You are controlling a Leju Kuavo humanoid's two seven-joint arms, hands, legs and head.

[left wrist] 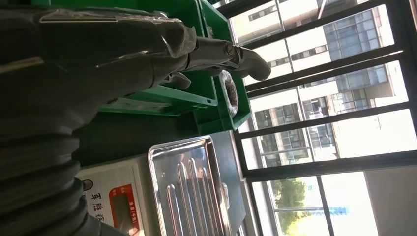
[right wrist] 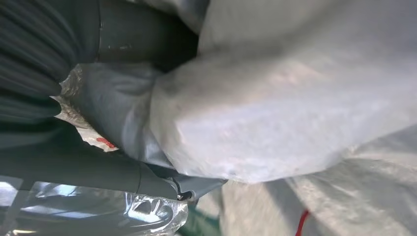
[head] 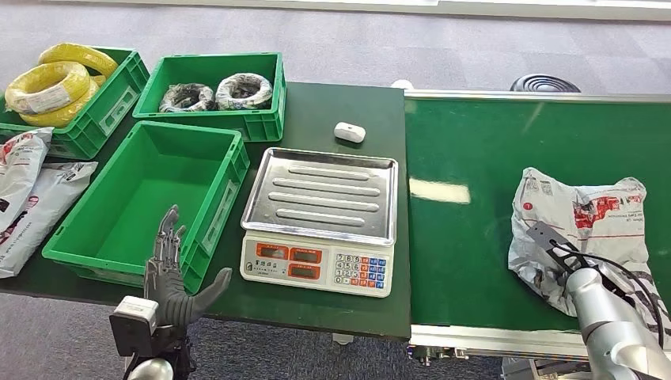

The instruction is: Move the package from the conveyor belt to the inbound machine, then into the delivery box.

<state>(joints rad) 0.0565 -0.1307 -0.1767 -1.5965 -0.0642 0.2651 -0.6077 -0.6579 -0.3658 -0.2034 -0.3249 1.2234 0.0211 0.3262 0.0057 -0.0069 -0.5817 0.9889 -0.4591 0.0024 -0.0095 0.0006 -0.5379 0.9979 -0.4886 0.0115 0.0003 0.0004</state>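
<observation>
A crumpled grey-white package (head: 589, 214) with red print lies on the green conveyor belt (head: 475, 237) at the right. My right arm reaches its near edge, and the right hand (right wrist: 44, 162) grips the package (right wrist: 275, 123) between thumb and fingers. The inbound machine, a scale with a steel tray (head: 320, 194), stands on the dark table, its tray bare. To its left is the green delivery box (head: 229, 194), with nothing inside. My left hand (head: 170, 277) stands open with fingers spread at the box's near edge, holding nothing; its thumb (left wrist: 246, 59) points past the scale tray (left wrist: 192, 187).
At the back left, one green crate holds yellow cable coils (head: 51, 83) and another holds wrapped coils (head: 214, 91). Grey packages (head: 24, 190) lie at the far left. A small white object (head: 349, 131) sits behind the scale. A black round object (head: 544, 82) stands beyond the belt.
</observation>
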